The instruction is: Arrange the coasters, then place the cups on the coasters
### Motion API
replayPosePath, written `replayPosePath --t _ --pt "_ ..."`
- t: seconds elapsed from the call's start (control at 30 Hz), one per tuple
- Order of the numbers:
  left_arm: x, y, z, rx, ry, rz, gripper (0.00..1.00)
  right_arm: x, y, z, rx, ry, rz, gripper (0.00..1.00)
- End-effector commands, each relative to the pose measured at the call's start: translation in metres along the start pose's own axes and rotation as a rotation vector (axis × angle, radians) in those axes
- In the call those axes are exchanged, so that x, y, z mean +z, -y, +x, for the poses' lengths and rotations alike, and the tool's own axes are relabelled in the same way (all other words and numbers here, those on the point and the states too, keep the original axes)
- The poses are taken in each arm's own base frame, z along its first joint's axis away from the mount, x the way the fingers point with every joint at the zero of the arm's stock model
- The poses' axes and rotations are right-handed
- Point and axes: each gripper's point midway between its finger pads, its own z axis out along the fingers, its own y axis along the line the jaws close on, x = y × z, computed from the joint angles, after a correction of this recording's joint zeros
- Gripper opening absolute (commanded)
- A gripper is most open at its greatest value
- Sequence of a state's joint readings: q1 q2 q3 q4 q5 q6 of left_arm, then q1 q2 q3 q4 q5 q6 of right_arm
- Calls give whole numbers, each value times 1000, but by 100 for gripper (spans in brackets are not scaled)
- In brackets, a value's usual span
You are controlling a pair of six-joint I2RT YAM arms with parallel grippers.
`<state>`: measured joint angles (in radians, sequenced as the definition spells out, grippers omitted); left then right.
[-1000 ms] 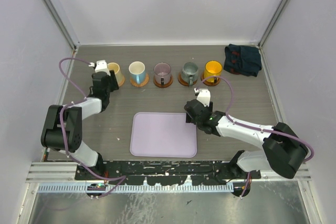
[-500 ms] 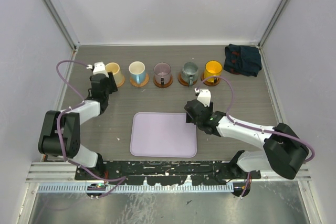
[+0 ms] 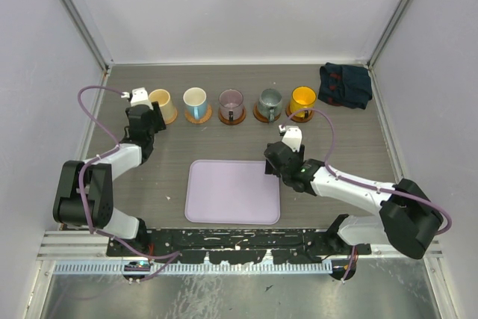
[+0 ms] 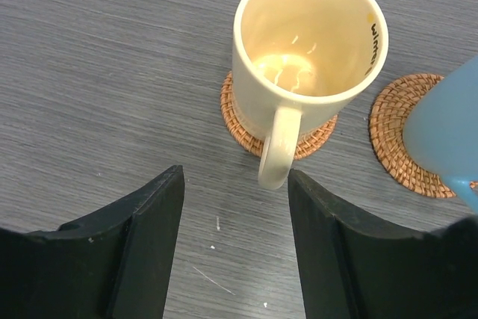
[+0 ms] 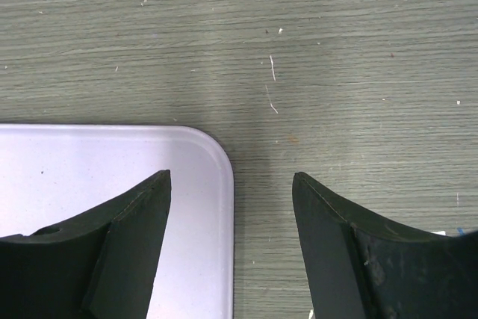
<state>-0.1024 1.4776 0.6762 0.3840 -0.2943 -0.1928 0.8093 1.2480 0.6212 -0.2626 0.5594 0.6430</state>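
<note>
**A:** From above, how does it stand?

**B:** Every cup sits on a coaster, in a row beyond the far edge of the lavender tray (image 3: 233, 190). From left to right they are the cream-yellow cup (image 3: 160, 102), the blue-handled cup (image 3: 195, 100), the purple cup (image 3: 231, 101), the grey-green cup (image 3: 269, 100) and the yellow-orange cup (image 3: 303, 98). I'd judge only a clean retreat is left. The left arm (image 3: 123, 153) reaches to the cream-yellow cup. The right arm (image 3: 336, 182) ends at the tray's far right corner. A dark cloth (image 3: 345, 85) lies beyond that corner, past the row's end and well apart from both arms.

**A:** And the left wrist view?

**B:** The left fingers (image 4: 146, 244) are spread apart and hold nothing. The cup's handle points back at the gap between them, just short of the tips. The cup stands upright on its coaster (image 4: 239, 121). I'd pull straight back toward the tray, keeping the spread. A sideways swing could clip the handle or the blue-handled cup, which is just beside it on the next coaster (image 4: 392, 132).

**A:** Right wrist?

**B:** The right fingers (image 5: 127, 244) are wide apart and empty. They straddle the tray's rounded corner over bare worktop (image 5: 336, 50), and nothing stands in their way.
</note>
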Motion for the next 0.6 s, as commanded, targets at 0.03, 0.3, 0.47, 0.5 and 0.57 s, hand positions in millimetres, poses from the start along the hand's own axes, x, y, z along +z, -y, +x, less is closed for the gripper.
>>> replayPosePath --t 0.03,0.3,0.47,0.5,0.57 --pt "3 -3 -16 -11 48 -22 59 -5 -4 -15 53 48 -14 71" --pt "2 -7 -14 -10 46 -41 59 -6 -3 -15 54 48 -15 71" --pt "2 -9 -14 -10 42 -51 59 -7 -4 -17 54 50 -17 71" --pt "2 -9 -14 -9 42 -51 59 -7 -4 -18 54 51 -16 71" --pt "0 -8 -16 -13 45 -47 59 -7 -3 -20 50 54 -9 71"
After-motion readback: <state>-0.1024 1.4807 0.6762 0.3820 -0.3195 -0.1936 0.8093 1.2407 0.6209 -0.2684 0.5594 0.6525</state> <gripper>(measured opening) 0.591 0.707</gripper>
